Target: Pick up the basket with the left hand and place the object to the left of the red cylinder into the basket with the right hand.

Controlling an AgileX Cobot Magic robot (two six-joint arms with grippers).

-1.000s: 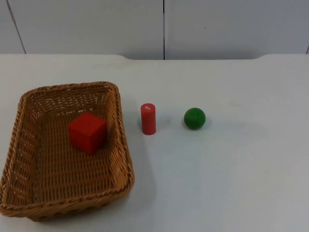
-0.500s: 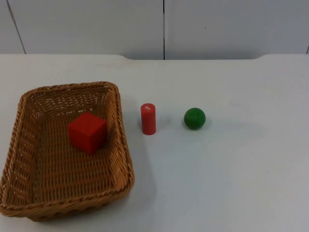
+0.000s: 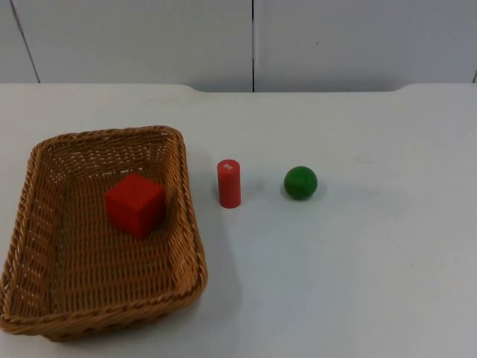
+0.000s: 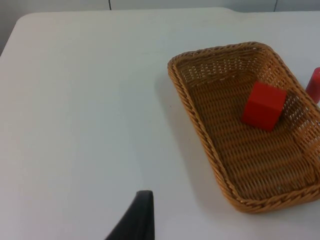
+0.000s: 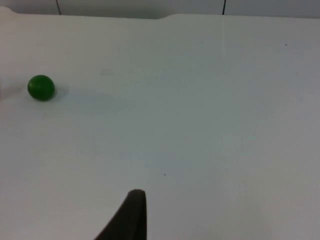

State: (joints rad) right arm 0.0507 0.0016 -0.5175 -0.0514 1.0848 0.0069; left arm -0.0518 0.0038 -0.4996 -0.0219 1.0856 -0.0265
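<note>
While cube (image 3: 135, 203) sits in basket (image 3: 186, 224), fingers unreadable

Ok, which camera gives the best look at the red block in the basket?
The top view: the red block sits whole and near the middle of the basket. The left wrist view also shows it, off to the right. The right wrist view has the green ball instead.

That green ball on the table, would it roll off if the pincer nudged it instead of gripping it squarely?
Probably yes. The green ball is round and sits free on the flat white table, touching nothing, so a sideways nudge would likely send it rolling. Its surface looks smooth, so it may slip from a loose grip. The upright red cylinder beside it might tip if struck.
</note>
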